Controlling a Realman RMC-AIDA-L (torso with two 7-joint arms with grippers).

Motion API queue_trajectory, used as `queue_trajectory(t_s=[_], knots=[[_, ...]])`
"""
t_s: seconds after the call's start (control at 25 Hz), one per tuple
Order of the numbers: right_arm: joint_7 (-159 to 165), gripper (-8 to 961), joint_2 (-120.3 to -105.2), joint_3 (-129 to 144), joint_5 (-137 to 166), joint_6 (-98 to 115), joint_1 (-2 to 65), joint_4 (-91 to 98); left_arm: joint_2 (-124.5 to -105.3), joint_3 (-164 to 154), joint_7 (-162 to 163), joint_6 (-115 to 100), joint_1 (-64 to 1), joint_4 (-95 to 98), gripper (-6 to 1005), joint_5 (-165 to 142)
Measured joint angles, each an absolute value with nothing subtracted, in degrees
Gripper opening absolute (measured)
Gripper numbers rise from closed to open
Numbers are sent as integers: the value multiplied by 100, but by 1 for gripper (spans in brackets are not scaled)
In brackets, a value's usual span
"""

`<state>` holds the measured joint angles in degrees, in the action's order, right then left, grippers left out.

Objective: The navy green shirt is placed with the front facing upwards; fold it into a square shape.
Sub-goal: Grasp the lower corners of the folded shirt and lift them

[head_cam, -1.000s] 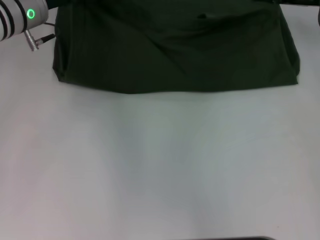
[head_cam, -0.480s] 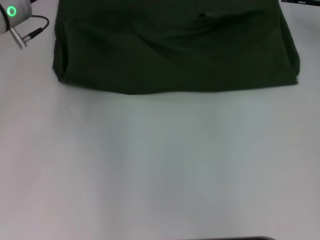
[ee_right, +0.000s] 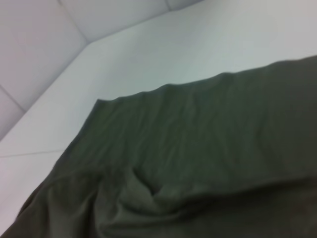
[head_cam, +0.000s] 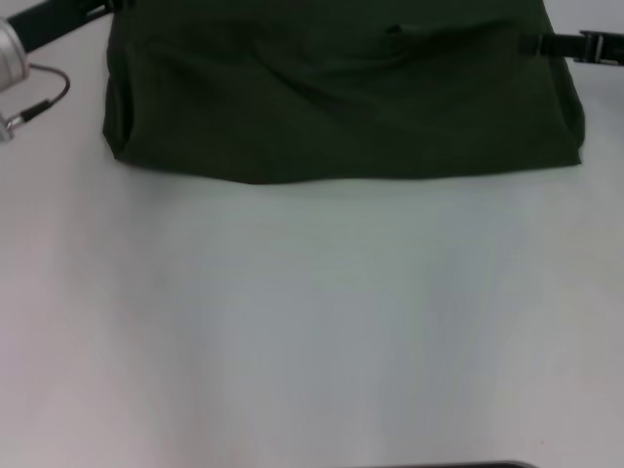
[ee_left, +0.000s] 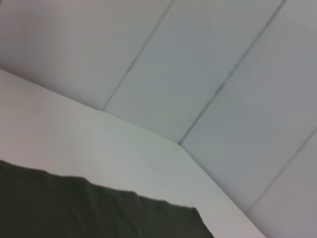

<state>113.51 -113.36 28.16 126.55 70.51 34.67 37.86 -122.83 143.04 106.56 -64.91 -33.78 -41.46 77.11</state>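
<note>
The navy green shirt (head_cam: 341, 97) lies folded at the far side of the white table (head_cam: 312, 322), plain green side up, its near edge a fairly straight line with a few creases across it. No lettering shows. My left gripper (head_cam: 68, 18) is a dark bar at the shirt's far left corner, beside the cloth. A dark piece of my right gripper (head_cam: 570, 45) reaches in at the shirt's far right edge. The left wrist view shows one shirt (ee_left: 99, 213) corner on the table; the right wrist view looks across the creased shirt (ee_right: 198, 158).
The wide near part of the table lies bare in front of the shirt. A cable (head_cam: 39, 97) hangs from the left arm at the table's left edge. Grey wall panels (ee_left: 198, 74) stand behind the table. A dark strip (head_cam: 448, 465) marks the table's near edge.
The left arm has drawn back up and to the left, its green light leaving the view. The right gripper has come into view at the shirt's right edge. The shirt lies unchanged.
</note>
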Motion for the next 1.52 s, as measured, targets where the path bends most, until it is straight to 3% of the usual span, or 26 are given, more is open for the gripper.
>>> queue_trajectory(t_s=[0.44, 0.6, 1.16, 1.52], knots=[[12150, 715, -11005, 2851, 12742, 7793, 2910, 3877, -12278, 14201, 10629, -7183, -2893, -4321, 719, 7705], [12336, 715, -10976, 2857, 12905, 7795, 2881, 3856, -12256, 14143, 10570, -7189, -2793, -4308, 719, 7682], [12449, 715, -11271, 3072, 13154, 7083, 3035, 3763, -12284, 13971, 10427, -7135, -2703, -4254, 718, 7554], [12410, 714, -11322, 3158, 13158, 6807, 3105, 3554, -12287, 13965, 10424, -7125, -2742, -4254, 717, 7549]])
